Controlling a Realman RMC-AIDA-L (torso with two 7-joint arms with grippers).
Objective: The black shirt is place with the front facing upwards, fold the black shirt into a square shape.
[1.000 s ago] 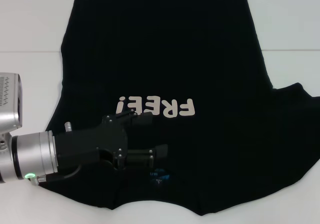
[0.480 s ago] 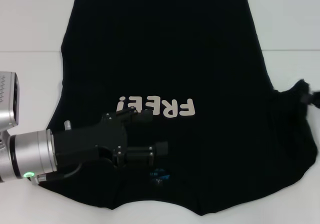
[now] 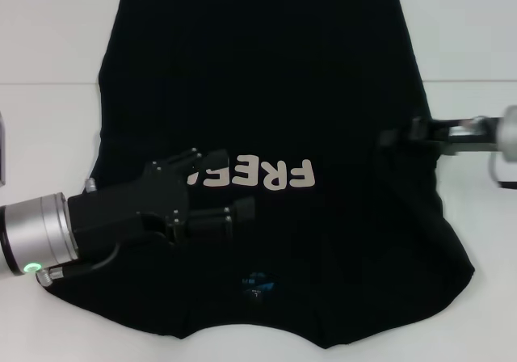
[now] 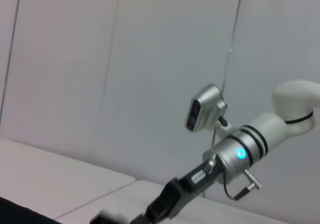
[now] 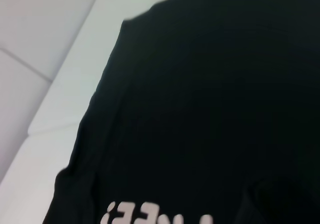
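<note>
The black shirt (image 3: 266, 79) lies flat on the white table, front up, its pale "FREE!" lettering (image 3: 271, 174) partly covered. A small bluish neck label (image 3: 257, 282) shows near the front edge. My left gripper (image 3: 224, 184) reaches in from the lower left, open, with its fingers spread over the chest by the lettering. From the right edge my right gripper (image 3: 397, 138) is shut on the shirt's right sleeve, holding it over the shirt's right side. The right wrist view looks down on the shirt (image 5: 200, 99) and lettering (image 5: 150, 217). The left wrist view shows the right arm (image 4: 240, 151) far off.
White table (image 3: 48, 47) shows around the shirt on the left, right and front. A seam line (image 3: 48, 83) crosses the tabletop behind the shirt's middle. A pale wall (image 4: 125, 59) stands beyond the table.
The right gripper has come in from the right edge, pulling the right sleeve inward over the shirt's body. The left gripper has shifted a little left and toward the lettering.
</note>
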